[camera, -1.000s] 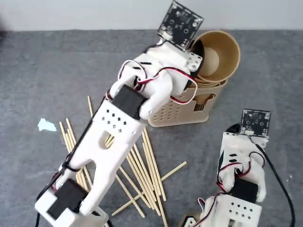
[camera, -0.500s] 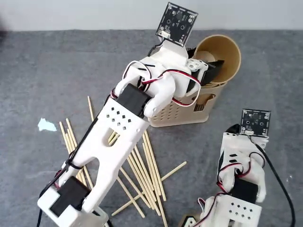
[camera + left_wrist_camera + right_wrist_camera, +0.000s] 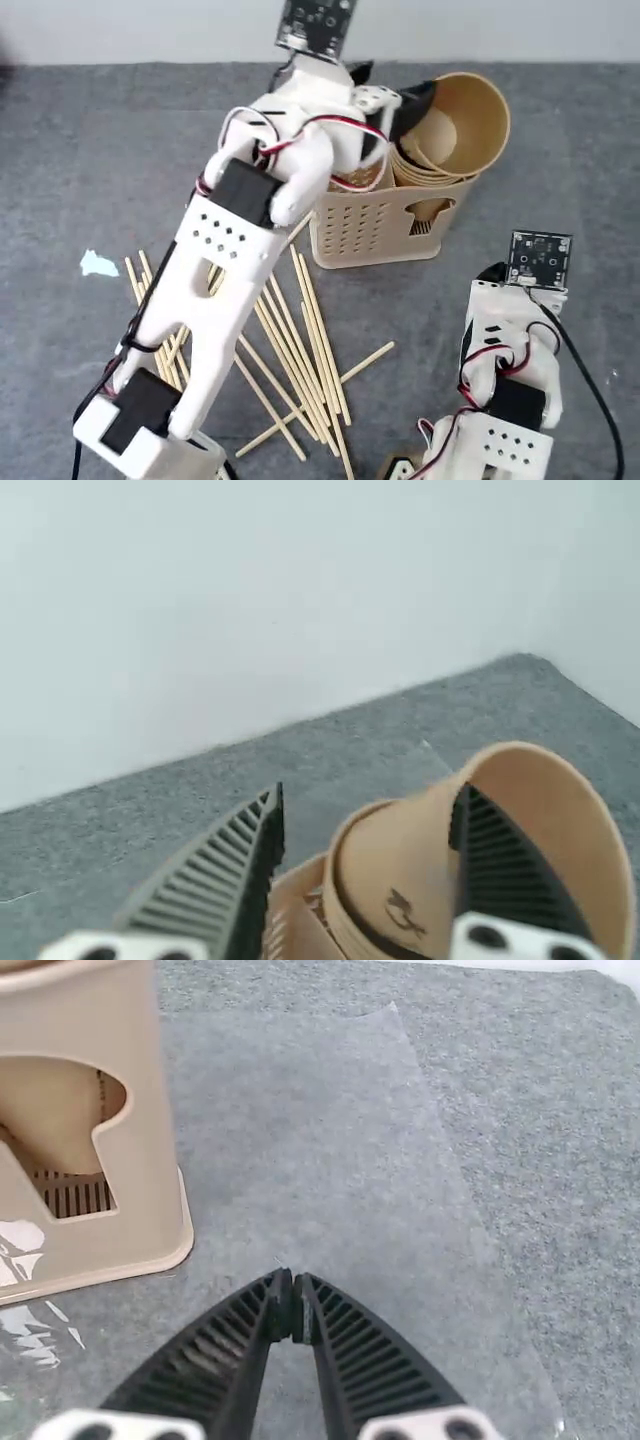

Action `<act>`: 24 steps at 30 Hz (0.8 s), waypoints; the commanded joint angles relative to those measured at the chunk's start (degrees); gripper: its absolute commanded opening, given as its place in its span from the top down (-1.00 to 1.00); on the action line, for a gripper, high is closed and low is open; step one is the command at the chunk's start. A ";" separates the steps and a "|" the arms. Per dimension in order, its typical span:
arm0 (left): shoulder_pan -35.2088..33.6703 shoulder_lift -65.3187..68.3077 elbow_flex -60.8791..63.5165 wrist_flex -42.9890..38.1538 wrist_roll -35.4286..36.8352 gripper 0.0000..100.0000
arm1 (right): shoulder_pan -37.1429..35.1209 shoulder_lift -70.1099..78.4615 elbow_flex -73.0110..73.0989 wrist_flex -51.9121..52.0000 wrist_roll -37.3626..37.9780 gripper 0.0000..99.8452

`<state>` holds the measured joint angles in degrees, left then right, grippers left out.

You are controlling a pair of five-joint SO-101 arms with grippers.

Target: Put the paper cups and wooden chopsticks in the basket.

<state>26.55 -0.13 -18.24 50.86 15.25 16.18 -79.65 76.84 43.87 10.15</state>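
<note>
Left jaws, open and empty, have backed toward 10 o'clock off the paper cups (image 3: 455, 125) nested in the basket (image 3: 370, 230); wooden chopsticks (image 3: 300, 340) remain on the counter (image 3: 100, 150); right jaws closed.

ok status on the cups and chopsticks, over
Left gripper open at paper cups, stacked in basket. Right gripper shut, empty. Chopsticks loose on table, left arm above them.

right gripper (image 3: 292, 1310) closed above grey mat (image 3: 330, 1140), beige basket (image 3: 100, 1160) near
</note>
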 commanded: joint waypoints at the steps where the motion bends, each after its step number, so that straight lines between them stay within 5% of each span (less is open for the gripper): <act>1: -0.97 -0.26 -2.86 -1.67 0.26 0.48 | 0.22 -0.92 -0.35 0.22 -0.53 0.98; 17: -0.88 1.85 -3.12 -2.29 0.09 0.56 | 0.22 -0.92 -0.26 0.31 -0.53 0.98; 24: -1.23 -6.33 -3.03 6.15 0.09 0.56 | 0.22 -0.92 -0.26 0.31 -0.53 0.98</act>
<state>25.67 -0.31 -18.15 53.93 15.25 16.09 -79.65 76.84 43.87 10.15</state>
